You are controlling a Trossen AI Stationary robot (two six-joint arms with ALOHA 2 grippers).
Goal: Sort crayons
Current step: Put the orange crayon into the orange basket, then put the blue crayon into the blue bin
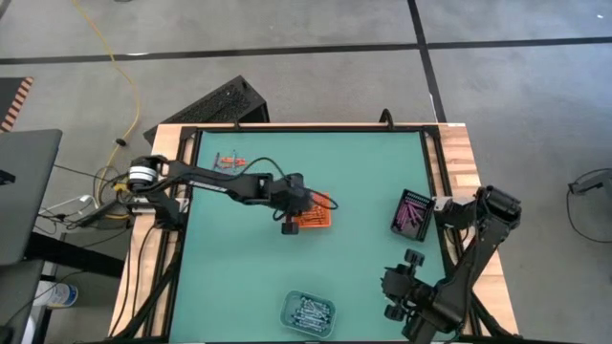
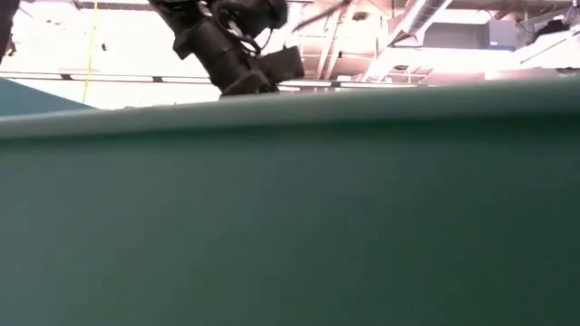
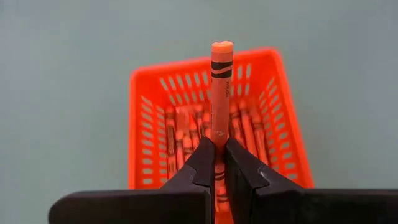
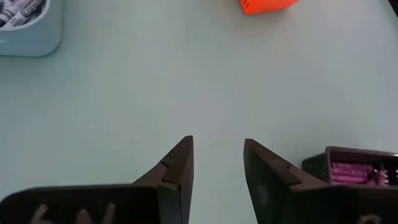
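orange crayon point(image 3: 221, 93) sits clamped upright between the dark fingers point(image 3: 205, 168) of the left pincer point(image 1: 288, 225), poised over the orange tray point(image 3: 149, 124) near the middle of the green tabletop point(image 1: 239, 277); more orange crayons point(image 3: 186, 134) lie inside that tray. a few loose crayons point(image 1: 229, 161) rest near the far left corner. the right pincer point(image 4: 217, 163) hangs with its fingers spread and nothing between them, above bare tabletop, just beside the black tray point(image 1: 414, 213) of magenta crayons point(image 4: 357, 173). a pale blue tray point(image 1: 308, 311) of grey crayons point(image 1: 308, 308) sits at the near edge.
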